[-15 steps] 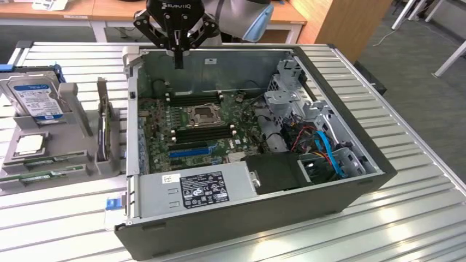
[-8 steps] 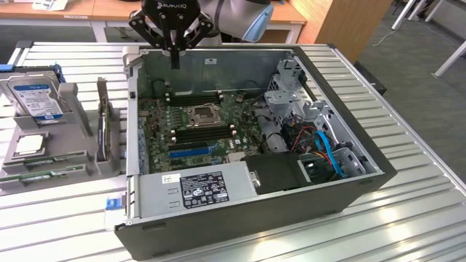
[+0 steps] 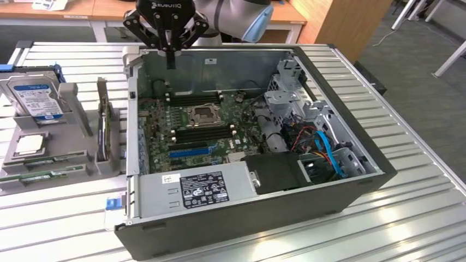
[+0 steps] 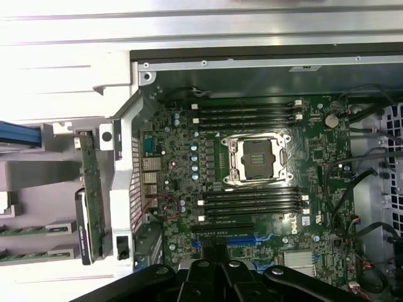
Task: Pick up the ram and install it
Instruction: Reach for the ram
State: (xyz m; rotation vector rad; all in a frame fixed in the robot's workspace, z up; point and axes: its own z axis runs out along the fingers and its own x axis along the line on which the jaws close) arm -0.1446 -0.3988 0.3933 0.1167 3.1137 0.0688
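Observation:
Two green ram sticks (image 3: 45,161) (image 3: 35,178) lie flat in a grey holder at the exterior view's left, outside the computer case; the wrist view has them too (image 4: 28,229) (image 4: 22,255). My gripper (image 3: 171,61) hangs above the far wall of the open case (image 3: 342,180), well away from the ram. Its fingers are shut, with nothing between them. In the wrist view the black fingers (image 4: 214,267) point over the motherboard (image 4: 315,145). Empty black memory slots (image 3: 193,99) (image 3: 204,133) lie on both sides of the processor socket (image 4: 256,158).
A silver hard drive with a blue label (image 3: 36,99) and a thin card (image 3: 102,123) stand upright in the grey holder. A processor chip (image 3: 29,144) lies near the ram. The power supply (image 3: 196,188), drive cage (image 3: 291,103) and cables (image 3: 328,153) crowd the case.

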